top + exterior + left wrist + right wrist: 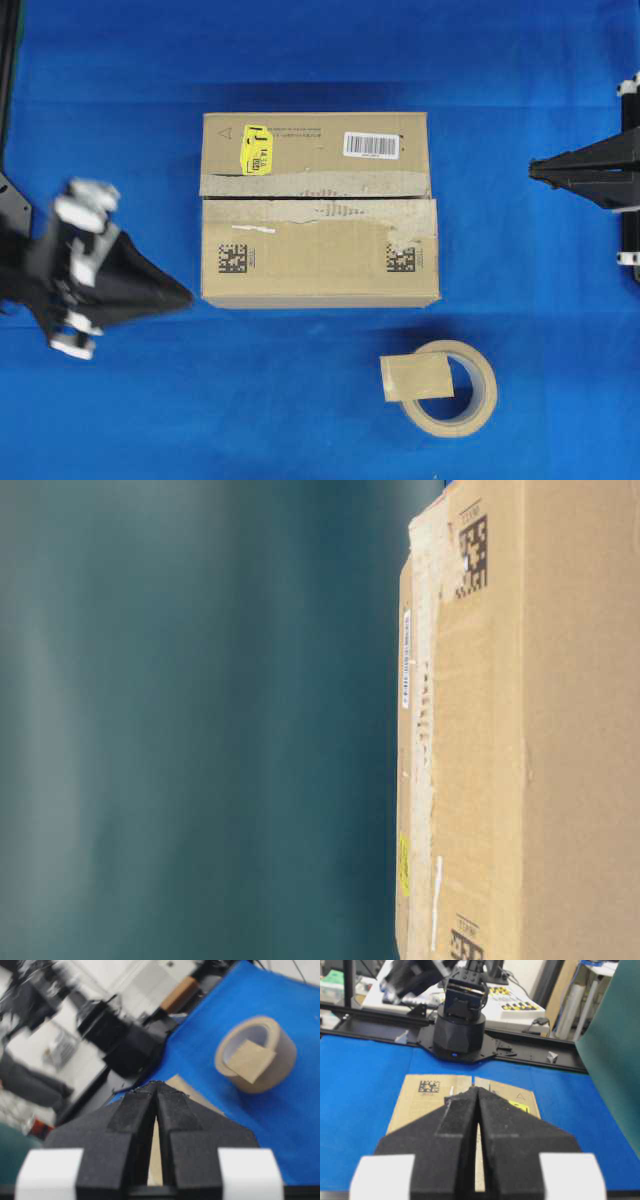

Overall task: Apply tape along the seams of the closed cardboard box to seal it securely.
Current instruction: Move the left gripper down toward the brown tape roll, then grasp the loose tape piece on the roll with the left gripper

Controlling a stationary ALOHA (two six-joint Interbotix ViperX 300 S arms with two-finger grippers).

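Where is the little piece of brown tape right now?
In the overhead view the tape lies on the tape roll, on the blue table below the cardboard box, toward the right.

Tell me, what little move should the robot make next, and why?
Probably swing the left gripper toward the tape lying on the roll. Its jaws are shut and empty, the seam is not yet taped, and that arm is nearer.
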